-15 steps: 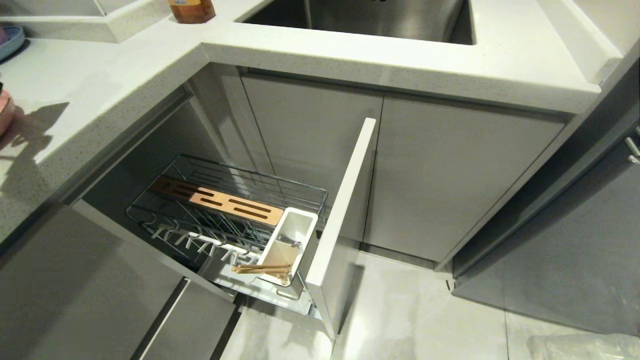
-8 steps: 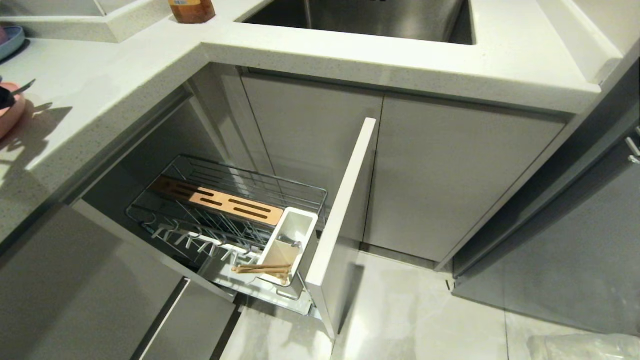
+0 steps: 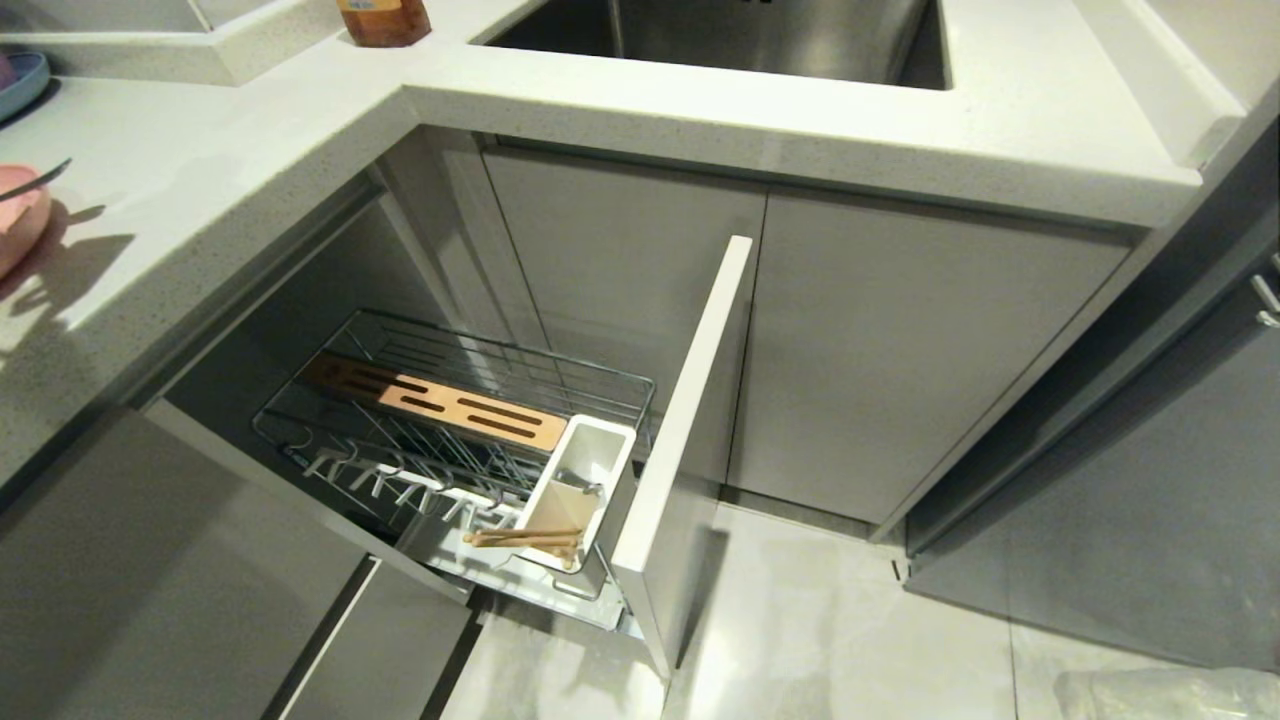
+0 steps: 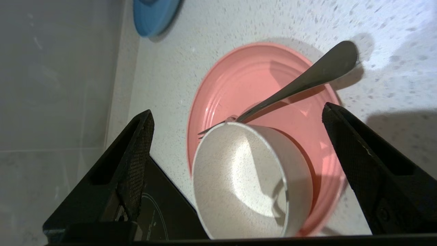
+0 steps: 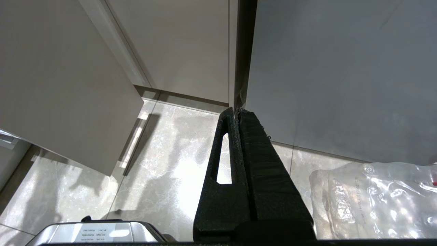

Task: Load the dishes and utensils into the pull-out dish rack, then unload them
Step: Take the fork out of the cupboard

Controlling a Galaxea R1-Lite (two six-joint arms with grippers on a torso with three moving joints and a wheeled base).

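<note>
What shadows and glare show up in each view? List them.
Head view: a dark shadow falls on the counter beside the pink plate. Left wrist view: the fork throws a hard shadow across the plate, and the white bowl is half lit. Right wrist view: bright glare on the floor tiles.

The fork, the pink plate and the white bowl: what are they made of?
The fork looks like metal: grey with a dull sheen. The pink plate looks like matte plastic or melamine, evenly coloured with faint moulded rings; ceramic is possible. The white bowl has tiny specks and a thin rim, so perhaps speckled plastic or fibre composite; hard to tell.
</note>
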